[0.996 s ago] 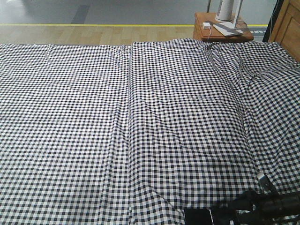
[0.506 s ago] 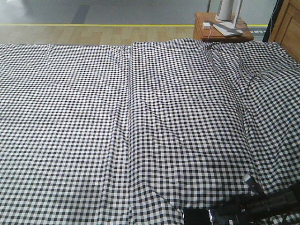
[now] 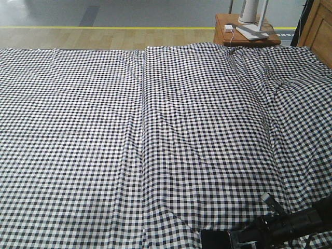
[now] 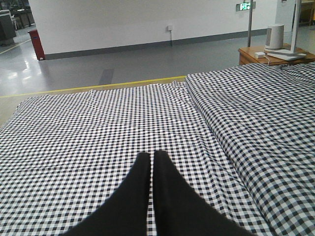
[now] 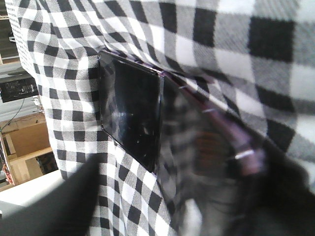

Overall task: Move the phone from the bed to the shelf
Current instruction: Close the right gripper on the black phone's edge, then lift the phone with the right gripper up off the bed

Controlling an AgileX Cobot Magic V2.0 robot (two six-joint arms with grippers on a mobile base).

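The phone (image 3: 215, 240), black and glossy, lies flat on the gingham bed (image 3: 155, 135) at its near edge, cut by the frame's bottom. In the right wrist view the phone (image 5: 130, 115) shows a pinkish edge, and its near end reaches between the blurred fingers. My right gripper (image 3: 241, 238) comes in from the right, open around that end (image 5: 167, 206), with cloth showing between the left finger (image 5: 69, 201) and the phone. My left gripper (image 4: 151, 156) hovers over the bed's left half, shut and empty. Light wood boards of the shelf (image 5: 27, 140) show past the bed's edge.
A small brown bedside table (image 3: 246, 33) with a white lamp base and a charger stands beyond the bed's far right corner. A wooden panel (image 3: 319, 26) rises at the top right. Grey floor with a yellow line (image 3: 104, 27) lies beyond the bed.
My right arm has swung left and lower along the bed's near edge, bringing its gripper up to the phone. The left gripper view has no earlier frame.
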